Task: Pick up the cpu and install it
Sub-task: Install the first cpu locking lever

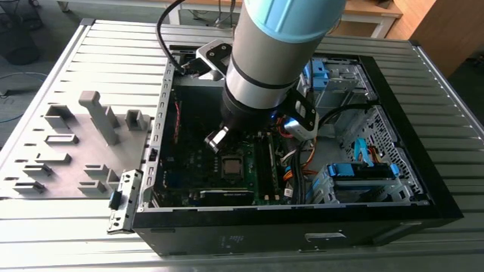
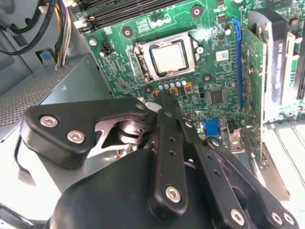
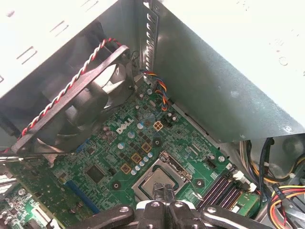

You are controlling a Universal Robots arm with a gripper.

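The cpu (image 2: 168, 57) is a small square chip with a silver-grey top. It lies flat in the metal socket frame (image 2: 141, 61) on the green motherboard, inside the open computer case (image 1: 408, 187). It also shows in the exterior view as the cpu (image 1: 231, 165) and in the first wrist view as the cpu (image 3: 151, 180). My gripper (image 2: 163, 94) hangs just above the board beside the socket, its black fingers (image 3: 162, 192) pressed together and holding nothing. The fingertips hide one edge of the chip in the first wrist view.
A black case fan (image 3: 81, 112) with a red-and-white twisted wire stands near the socket. An expansion card (image 2: 267, 62) and memory slots (image 3: 221, 188) flank it. Cable bundles (image 1: 298, 170) and blue drive bays (image 1: 359, 173) fill the case's other half. A grey fixture plate (image 1: 72, 147) lies at the exterior view's left.
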